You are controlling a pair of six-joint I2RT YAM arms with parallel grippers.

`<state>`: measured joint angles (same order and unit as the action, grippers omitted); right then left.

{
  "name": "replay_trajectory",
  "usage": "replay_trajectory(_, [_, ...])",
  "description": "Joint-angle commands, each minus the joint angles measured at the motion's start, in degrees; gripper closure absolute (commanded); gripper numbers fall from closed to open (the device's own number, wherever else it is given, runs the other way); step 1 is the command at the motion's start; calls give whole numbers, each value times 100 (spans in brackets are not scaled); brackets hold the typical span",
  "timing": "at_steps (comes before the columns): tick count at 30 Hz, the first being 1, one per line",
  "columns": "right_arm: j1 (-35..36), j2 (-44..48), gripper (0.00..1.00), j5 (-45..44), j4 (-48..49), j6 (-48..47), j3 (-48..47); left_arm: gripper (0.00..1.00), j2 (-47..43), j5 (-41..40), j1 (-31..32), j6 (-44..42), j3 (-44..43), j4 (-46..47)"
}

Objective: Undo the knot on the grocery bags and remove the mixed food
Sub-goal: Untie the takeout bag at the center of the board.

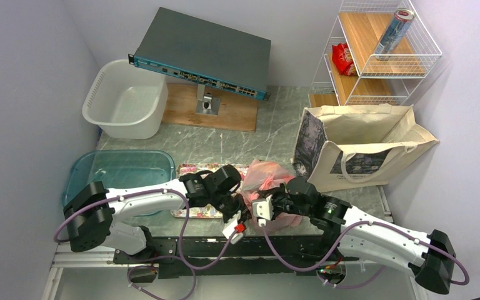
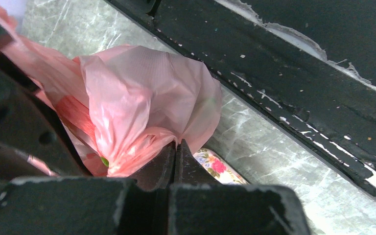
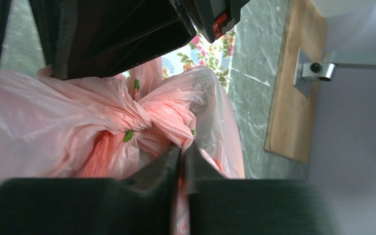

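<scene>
By the bench's (image 1: pixel 275 122) front edge, left fingers (image 2: pixel 159 165) and right fingers (image 3: pixel 157 169) are clenching the pink plastic bag (image 1: pixel 264 172). Slow opposing pulls are looking safest.

Plastic bag (image 1: pixel 265 178) sits at the near centre of the surface (image 1: pixel 275 125), against the right end of a tray (image 1: pixel 190 170). Tub (image 1: pixel 122 169) lies left of the tray, with the basin (image 1: pixel 125 100) behind the tub. Tote (image 1: pixel 362 147) stands just right of and behind the bag. Switch (image 1: pixel 203 53) stands above a board (image 1: pixel 181 106) at rear centre. Rack (image 1: pixel 381 56) stands at rear right, behind the tote, with a can (image 1: pixel 395 31) on its top shelf and a packet (image 1: pixel 342 59) on a lower shelf.
</scene>
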<state>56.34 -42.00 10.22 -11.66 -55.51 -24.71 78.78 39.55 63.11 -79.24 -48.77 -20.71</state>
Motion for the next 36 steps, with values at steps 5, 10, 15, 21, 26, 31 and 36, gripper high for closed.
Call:
replay_trajectory(5, [-174, 130, 100, -1710, 1300, 1396, -222, 100, -92, 317, 159, -184, -68, -216])
replay_trajectory(10, [-877, 9, 100, -1690, 965, 2347, -861, 100, -208, 353, 462, -380, 140, -470])
replay_trajectory(15, [-1401, -7, 100, -1525, 674, 2834, -1236, 100, -227, 341, 522, -364, 234, -515])
replay_trajectory(21, [-1573, 127, 100, -1460, 418, 2993, -1406, 100, -242, 298, 518, -450, 280, -583])
replay_trajectory(26, [-1588, 634, 100, -1221, -82, 2632, -1365, 100, -280, 364, 39, 446, -267, -613])
replay_trajectory(31, [-1601, 1240, 100, -1053, -911, 2359, -1376, 100, -34, 382, -895, 2703, -1552, -415])
replay_trajectory(36, [-1592, 1622, 100, -445, -1851, 2350, -1571, 100, 433, 535, -1302, 3987, -2454, -362])
